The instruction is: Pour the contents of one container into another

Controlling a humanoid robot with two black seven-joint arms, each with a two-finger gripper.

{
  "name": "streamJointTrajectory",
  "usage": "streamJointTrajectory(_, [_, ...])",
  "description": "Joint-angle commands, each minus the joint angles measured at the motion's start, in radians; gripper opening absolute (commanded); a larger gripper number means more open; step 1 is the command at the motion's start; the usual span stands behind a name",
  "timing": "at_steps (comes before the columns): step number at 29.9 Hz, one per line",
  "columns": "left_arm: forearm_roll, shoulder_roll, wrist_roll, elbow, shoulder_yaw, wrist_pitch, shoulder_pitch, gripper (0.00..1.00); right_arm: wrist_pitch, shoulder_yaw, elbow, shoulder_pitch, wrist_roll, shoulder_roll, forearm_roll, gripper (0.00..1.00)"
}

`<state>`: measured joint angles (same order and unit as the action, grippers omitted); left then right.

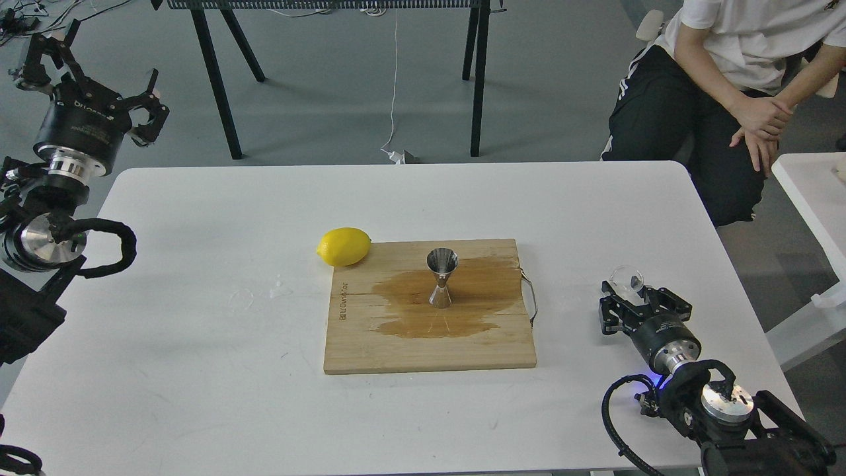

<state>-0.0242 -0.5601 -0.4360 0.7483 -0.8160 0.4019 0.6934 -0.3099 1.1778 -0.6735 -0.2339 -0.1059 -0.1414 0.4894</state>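
Right gripper (628, 291) near the table's (198, 396) right edge, jaws pinching the glass cup (626, 277). Jigger (441, 277) upright mid-board on the wet cutting board (370, 344) — lemon (344, 246) at its back-left corner. Left gripper (99, 79) off the back-left corner, jaws spread, empty.

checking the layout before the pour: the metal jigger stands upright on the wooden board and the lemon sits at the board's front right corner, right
Not quite. In the head view the jigger does stand upright on the wooden board, but the lemon lies at the board's far left corner, not its front right.
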Motion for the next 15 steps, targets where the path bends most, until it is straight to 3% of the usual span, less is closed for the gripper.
streamJointTrajectory(1, [0.000,0.000,0.000,0.000,0.000,-0.001,0.000,1.00,0.000,-0.001,0.005,-0.001,0.000,0.000,0.000,0.46])
streamJointTrajectory(3, [0.000,0.000,0.000,0.000,0.000,-0.002,0.000,1.00,-0.002,-0.001,0.003,-0.001,0.000,-0.001,0.000,0.52])
streamJointTrajectory(7, [0.000,0.000,0.000,0.000,0.000,-0.001,0.000,1.00,-0.005,-0.003,0.003,0.001,0.002,-0.001,-0.002,0.54])
streamJointTrajectory(10, [0.000,0.000,0.000,0.000,0.000,0.000,0.000,1.00,-0.005,-0.003,-0.004,0.002,0.002,-0.001,-0.002,0.64])
streamJointTrajectory(15, [0.000,-0.003,0.000,0.000,-0.002,0.000,0.000,1.00,-0.005,0.002,-0.012,0.002,0.003,-0.001,0.003,0.66])
